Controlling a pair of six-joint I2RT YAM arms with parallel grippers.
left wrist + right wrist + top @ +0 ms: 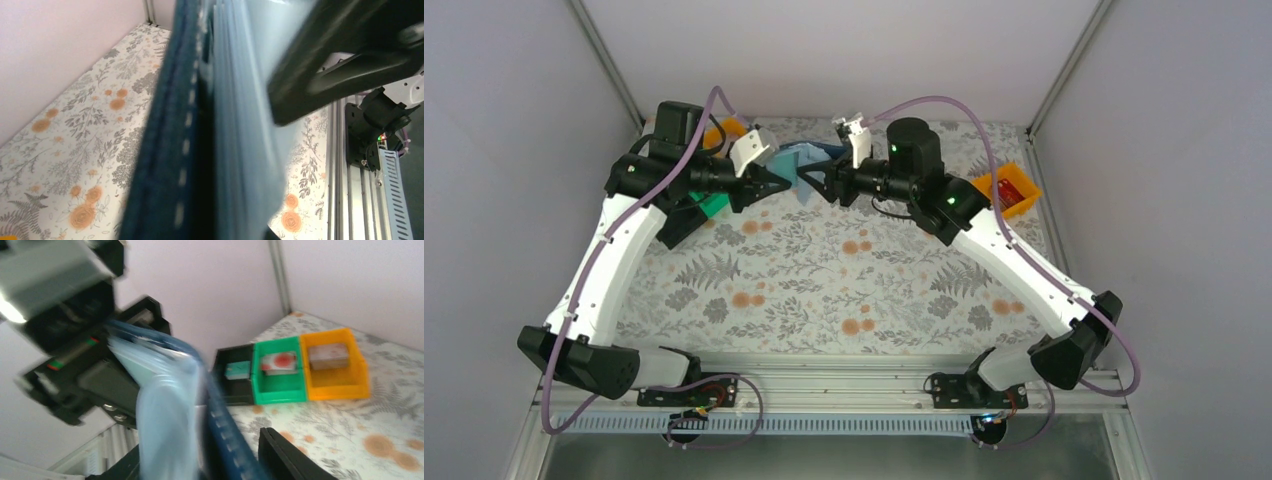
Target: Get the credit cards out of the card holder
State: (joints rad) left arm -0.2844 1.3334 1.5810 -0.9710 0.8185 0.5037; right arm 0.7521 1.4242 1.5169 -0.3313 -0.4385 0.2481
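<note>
Over floral table (pixel 824 290), one card holder (pixel 165 150) stands edge-on, lengthwise top-to-bottom from the left wrist. It sits clamped by left gripper (pixel 788 181); right gripper (pixel 815 186), cannot tell.

Blurred card holder (pixel 167 407) close, green bin (pixel 280 390) behind

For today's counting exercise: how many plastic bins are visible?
4. Black bin, green bin and orange bin in a row near the left arm; second orange bin far right. More may be hidden.

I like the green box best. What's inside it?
One pale credit card with a red blotch lies flat inside the green bin. The card covers the floor beneath it, so anything underneath is hidden.
</note>
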